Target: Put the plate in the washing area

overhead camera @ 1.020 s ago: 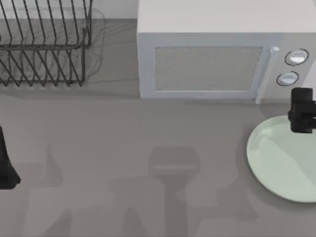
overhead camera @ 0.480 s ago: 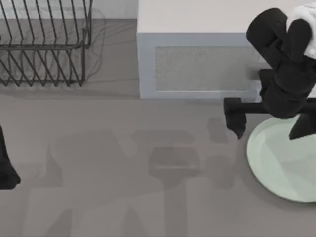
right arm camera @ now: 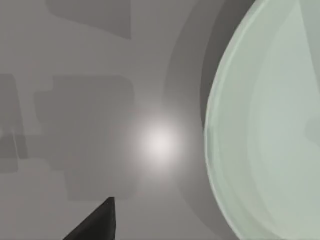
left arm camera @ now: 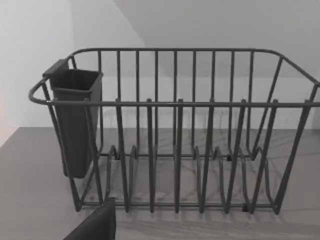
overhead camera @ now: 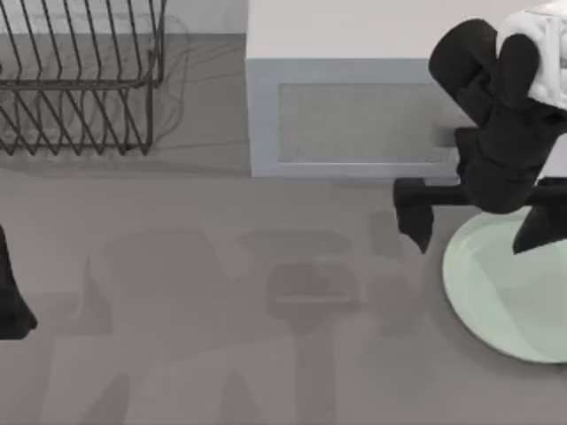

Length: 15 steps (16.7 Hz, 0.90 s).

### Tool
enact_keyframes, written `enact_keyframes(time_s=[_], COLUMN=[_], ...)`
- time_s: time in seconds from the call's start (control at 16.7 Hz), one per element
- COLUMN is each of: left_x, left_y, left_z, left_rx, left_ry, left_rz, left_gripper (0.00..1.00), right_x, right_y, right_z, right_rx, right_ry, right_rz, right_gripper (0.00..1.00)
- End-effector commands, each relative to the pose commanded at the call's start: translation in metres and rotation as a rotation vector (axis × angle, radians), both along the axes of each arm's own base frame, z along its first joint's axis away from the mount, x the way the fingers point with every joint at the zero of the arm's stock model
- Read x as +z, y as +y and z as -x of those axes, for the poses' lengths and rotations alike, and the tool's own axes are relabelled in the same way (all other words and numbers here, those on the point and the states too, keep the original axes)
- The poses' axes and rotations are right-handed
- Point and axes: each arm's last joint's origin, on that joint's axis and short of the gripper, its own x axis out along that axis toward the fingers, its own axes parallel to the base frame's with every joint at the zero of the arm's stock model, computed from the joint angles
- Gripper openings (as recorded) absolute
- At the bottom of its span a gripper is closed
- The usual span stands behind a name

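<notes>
On the left edge of the table your left arm (overhead camera: 11,292) is parked and idle; I cannot tell how its fingers stand. Behind it is the rack (overhead camera: 80,80), made of thin dark wire with upright bars and a dark plastic cup (left arm camera: 75,120) hung on one end. In the middle stands the microwave (overhead camera: 354,106), a grey-white box with a speckled door panel. The table (overhead camera: 221,310) is flat, matt grey.

At the right, your right gripper (overhead camera: 469,217) hangs above the near-left rim of the plate (overhead camera: 505,292), with fingers spread wide, grasping nothing. The plate lies flat on the table at the right edge, smooth, round, pale mint green, with a shallow raised rim.

I judge the step is the approach to the plate. Next you should lower the gripper, so that the fingers take the thin rim, and then clench.
</notes>
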Motion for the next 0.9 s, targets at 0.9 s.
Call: enact_keyframes(time_s=[0.9], left_x=[0.000], left_y=[0.000], left_z=[0.000], left_rx=[0.000], left_ry=[0.000], left_rz=[0.000], left_gripper=[1.00], right_x=[-0.102], right_y=[0.001], right_z=[0.000], right_rx=[0.003], right_ry=[0.002], right_rz=[0.001], right_gripper=[1.00])
